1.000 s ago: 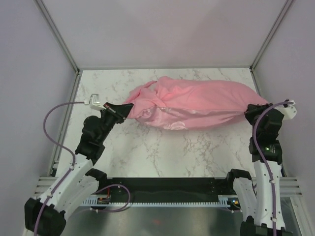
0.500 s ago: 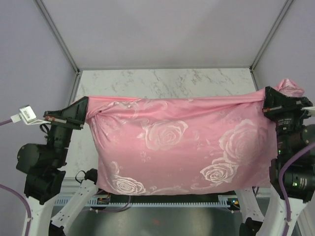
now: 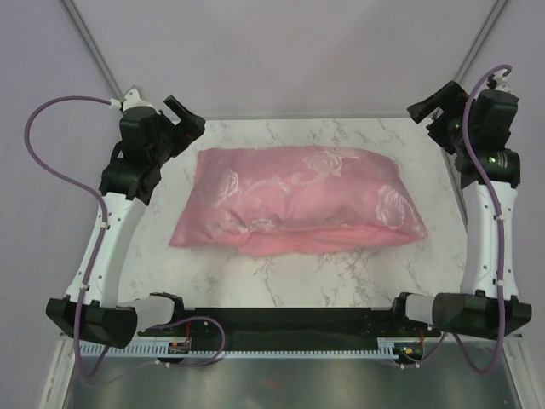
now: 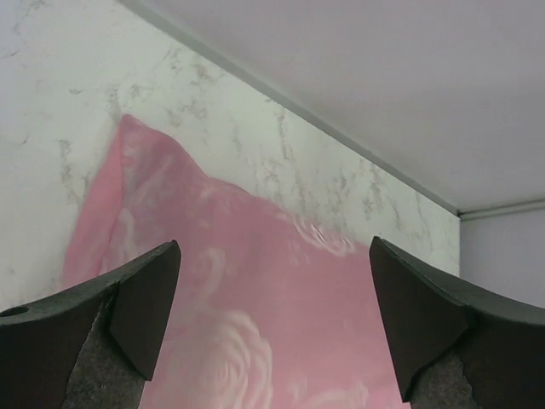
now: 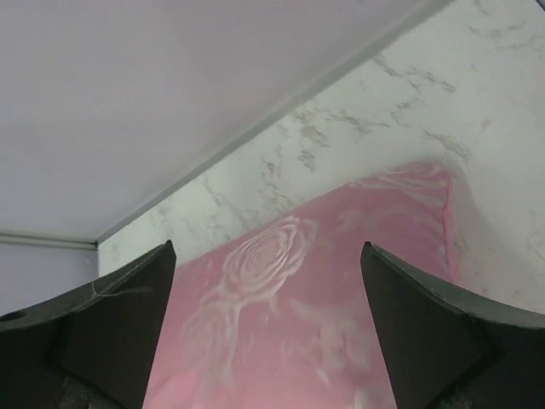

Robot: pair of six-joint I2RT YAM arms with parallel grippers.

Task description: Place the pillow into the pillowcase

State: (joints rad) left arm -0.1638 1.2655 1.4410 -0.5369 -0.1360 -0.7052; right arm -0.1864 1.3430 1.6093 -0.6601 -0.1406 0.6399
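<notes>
The pink satin pillowcase (image 3: 298, 200) with pale rose patterns lies puffed and flat across the middle of the marble table. The pillow is out of view; no white shows anywhere. My left gripper (image 3: 180, 118) hangs open above the case's far left corner, touching nothing. Over the far right corner my right gripper (image 3: 433, 109) is open too, with nothing between its fingers. From the left wrist the pillowcase (image 4: 255, 315) fills the view below the spread fingers (image 4: 145, 298). The right wrist looks down on a woven rose on the pillowcase (image 5: 281, 332) between its own wide fingers (image 5: 409, 307).
The marble table (image 3: 298, 273) is fenced by grey walls at the back and sides, with metal frame posts (image 3: 94, 60) at the far corners. A black rail (image 3: 289, 319) and both arm bases run along the near edge.
Half a second ago both grippers held the pillowcase stretched up by its corners. Both have let go, and the empty case now lies on the table with the arms drawn back to the far corners.
</notes>
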